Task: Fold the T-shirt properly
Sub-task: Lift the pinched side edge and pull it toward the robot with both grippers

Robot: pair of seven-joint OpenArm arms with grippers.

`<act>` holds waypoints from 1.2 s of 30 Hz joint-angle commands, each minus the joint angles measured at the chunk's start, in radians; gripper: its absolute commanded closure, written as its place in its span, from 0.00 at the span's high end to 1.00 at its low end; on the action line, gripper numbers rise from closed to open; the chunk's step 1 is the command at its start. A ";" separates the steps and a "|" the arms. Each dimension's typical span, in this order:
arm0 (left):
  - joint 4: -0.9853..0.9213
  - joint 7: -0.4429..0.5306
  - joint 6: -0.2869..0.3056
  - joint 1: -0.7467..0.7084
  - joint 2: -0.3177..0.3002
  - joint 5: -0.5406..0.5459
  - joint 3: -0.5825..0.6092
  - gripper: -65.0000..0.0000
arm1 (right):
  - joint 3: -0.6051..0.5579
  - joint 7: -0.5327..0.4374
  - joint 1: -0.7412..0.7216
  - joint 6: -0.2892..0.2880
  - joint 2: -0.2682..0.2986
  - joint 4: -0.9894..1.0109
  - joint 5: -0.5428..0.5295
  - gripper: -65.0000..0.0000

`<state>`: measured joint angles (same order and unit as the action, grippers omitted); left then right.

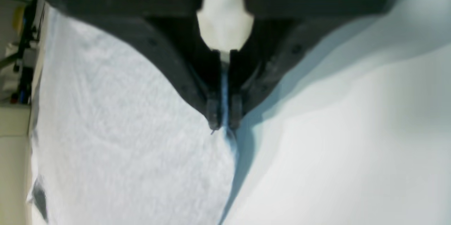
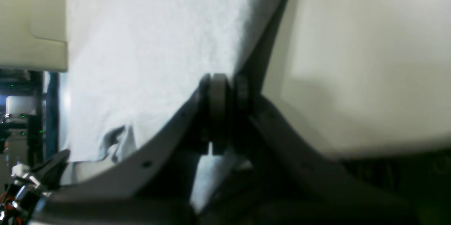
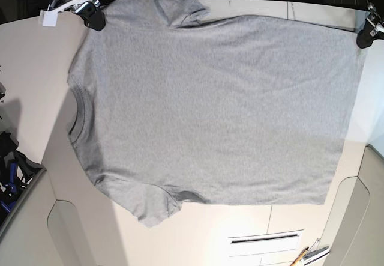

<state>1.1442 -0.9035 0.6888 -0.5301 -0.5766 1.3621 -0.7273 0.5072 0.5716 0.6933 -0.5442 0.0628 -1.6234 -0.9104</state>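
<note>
The heather-grey T-shirt (image 3: 210, 110) is spread wide over the white table (image 3: 30, 68), plain side showing, with no lettering in sight. Its ribbed neck (image 3: 77, 122) is at the left and its hem at the right. My right gripper (image 3: 91, 15) is shut on the shirt's far edge by the upper sleeve; the right wrist view shows its jaws closed on the cloth (image 2: 225, 87). My left gripper (image 3: 365, 35) is shut on the far hem corner; the left wrist view shows its jaws pinching the fabric edge (image 1: 224, 122). The held edge casts a shadow on the table.
The table has curved panel seams and a slot (image 3: 264, 239) near the front edge. A pen-like tool (image 3: 306, 255) lies at the front right. Dark and blue gear (image 3: 9, 176) sits off the table's left side.
</note>
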 commanded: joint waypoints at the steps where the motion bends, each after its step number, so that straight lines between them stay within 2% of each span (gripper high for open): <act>1: 0.028 0.006 0.009 -0.018 -0.024 0.031 -0.014 0.00 | 0.020 -0.009 0.023 -0.011 0.007 -0.036 -0.018 0.00; 8: 0.139 -0.011 0.009 -0.112 -0.018 0.074 -0.036 0.00 | 0.109 0.030 0.114 -0.015 0.009 -0.181 -0.079 0.00; 11: 0.195 -0.006 0.009 -0.101 0.013 0.085 -0.058 0.00 | 0.114 0.028 0.093 -0.022 0.013 -0.234 -0.080 0.00; 14: 0.233 -0.006 0.009 -0.054 0.043 0.073 -0.057 0.00 | 0.100 0.028 0.016 -0.021 0.024 -0.255 -0.032 0.00; 17: 0.237 0.005 0.009 0.028 0.053 0.020 -0.032 0.00 | 0.042 0.027 -0.095 -0.021 0.051 -0.248 0.074 0.00; 21: 0.237 0.081 -0.001 0.113 0.052 -0.110 0.029 0.00 | -0.061 0.003 -0.235 -0.016 0.076 -0.220 0.211 0.00; 28: 0.237 0.182 -0.029 0.230 0.050 -0.298 0.040 0.00 | -0.108 -0.041 -0.425 0.058 0.075 -0.149 0.380 0.00; 31: 0.237 0.230 -0.100 0.256 0.050 -0.368 0.040 0.00 | -0.108 -0.052 -0.479 0.077 0.075 -0.087 0.410 0.00; 36: 0.237 0.242 -0.113 0.261 0.050 -0.402 0.040 0.00 | -0.108 -0.052 -0.532 0.076 0.074 0.021 0.406 0.00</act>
<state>1.3670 -0.6903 0.5735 -0.2741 -0.5011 0.9459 -0.6796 0.3958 0.5461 0.1730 -0.4644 0.1272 -1.5848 -0.4923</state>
